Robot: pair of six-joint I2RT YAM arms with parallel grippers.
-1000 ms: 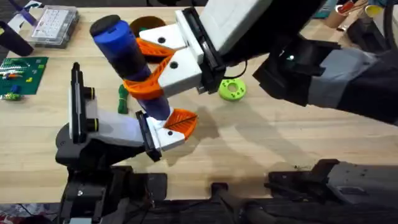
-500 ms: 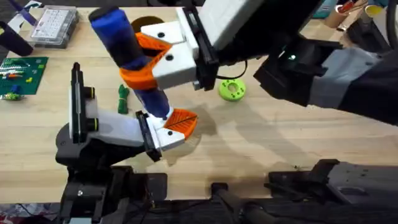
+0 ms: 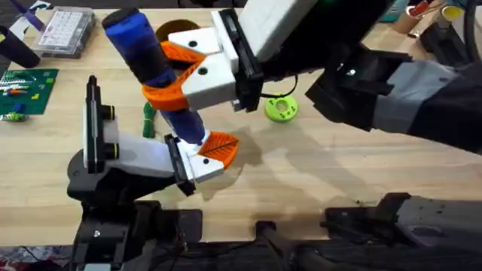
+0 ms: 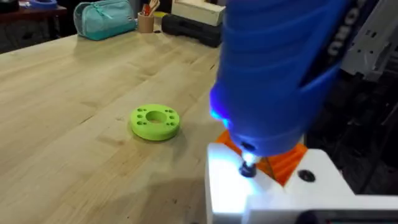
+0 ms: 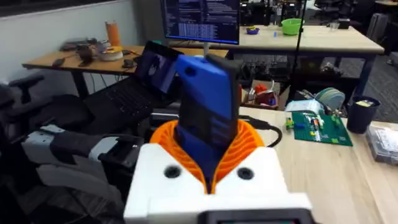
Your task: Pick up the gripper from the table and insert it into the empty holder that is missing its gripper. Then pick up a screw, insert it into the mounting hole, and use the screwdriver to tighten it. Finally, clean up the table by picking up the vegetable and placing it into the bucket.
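Your right claw (image 3: 177,79) is clenched on the screwdriver (image 3: 151,64), orange pads wrapped around the blue barrel about mid-length. In the overhead view the driver's long axis runs tilted, not plumb: fat cap end up and toward the far left, bit end down and toward the near side. The bit lands on the white-and-orange part (image 3: 207,154) that sits at the front of the left arm. The left wrist view shows the metal bit (image 4: 248,168) at or just above a hole in that white face, lit by the driver's blue glow; can't tell if it's actually seated in a screw head.

That's the relation to watch: tip on the hole, barrel leaning. My read is you're at the tightening step, and the lean could let the bit cam out, so bring the cap end over the tip before pushing down.

Left claw: shut.

The vegetable (image 3: 148,119) lies on the tabletop (image 3: 316,165) just left of the driver, near the left arm. The bucket (image 3: 175,30) sits behind the right claw, mostly hidden.
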